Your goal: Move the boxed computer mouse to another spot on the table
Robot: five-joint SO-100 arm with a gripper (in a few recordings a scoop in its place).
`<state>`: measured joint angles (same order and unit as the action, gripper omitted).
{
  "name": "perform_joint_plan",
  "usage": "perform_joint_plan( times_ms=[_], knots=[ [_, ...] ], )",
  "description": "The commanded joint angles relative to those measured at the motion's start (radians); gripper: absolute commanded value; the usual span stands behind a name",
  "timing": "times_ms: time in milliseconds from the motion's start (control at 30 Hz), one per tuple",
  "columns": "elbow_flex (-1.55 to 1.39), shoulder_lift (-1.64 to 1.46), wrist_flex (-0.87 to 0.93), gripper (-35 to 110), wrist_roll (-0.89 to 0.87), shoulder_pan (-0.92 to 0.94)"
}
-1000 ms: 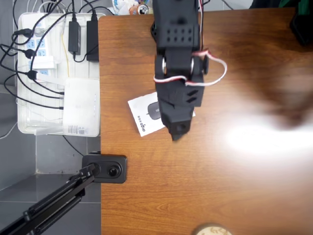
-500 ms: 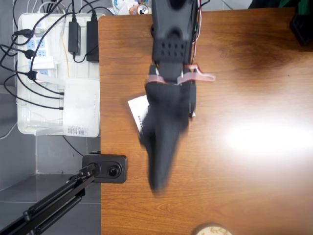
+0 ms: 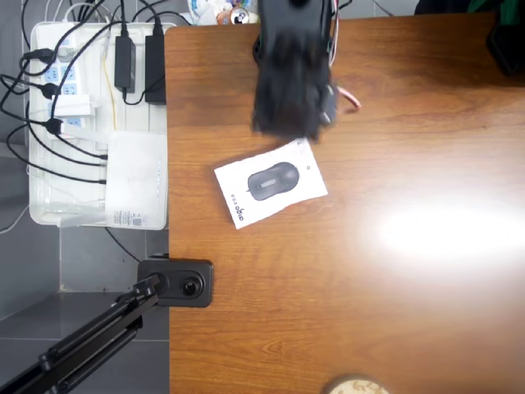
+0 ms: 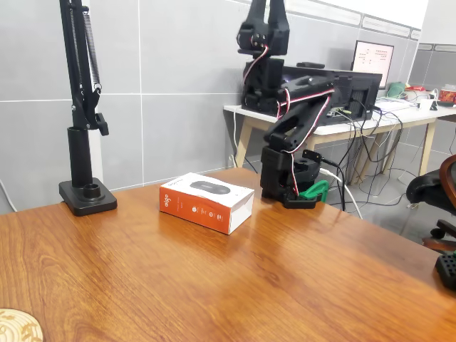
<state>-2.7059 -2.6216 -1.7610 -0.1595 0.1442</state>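
On the table (image 4: 299,278), boxed computer mouse (image 3: 271,182) lying flat, claw (image 4: 261,16) raised well above it, grip state unclear

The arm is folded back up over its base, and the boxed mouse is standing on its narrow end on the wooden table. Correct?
Not quite. The boxed computer mouse lies flat on the table, pictured face up and orange side panel toward the camera, as the fixed view shows. The arm is indeed folded up over its base, well clear of the box.
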Motion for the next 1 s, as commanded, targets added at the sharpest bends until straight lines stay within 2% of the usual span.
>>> perform_joint_plan(
  times_ms=[0, 233, 467, 633, 733, 833, 967],
  knots=[
    [-0.094, -0.138, -0.008, 0, 0.020, -0.018],
    [-0.095, -0.249, -0.008, 0, 0.018, -0.106],
    [-0.095, -0.480, -0.006, 0, 0.015, -0.012],
    [-0.095, -0.486, -0.008, 0, -0.003, -0.094],
    [-0.095, -0.488, -0.008, 0, -0.091, -0.097],
    [-0.095, -0.488, -0.008, 0, -0.265, -0.097],
    [-0.095, -0.488, -0.008, 0, -0.310, -0.097]
  ],
)
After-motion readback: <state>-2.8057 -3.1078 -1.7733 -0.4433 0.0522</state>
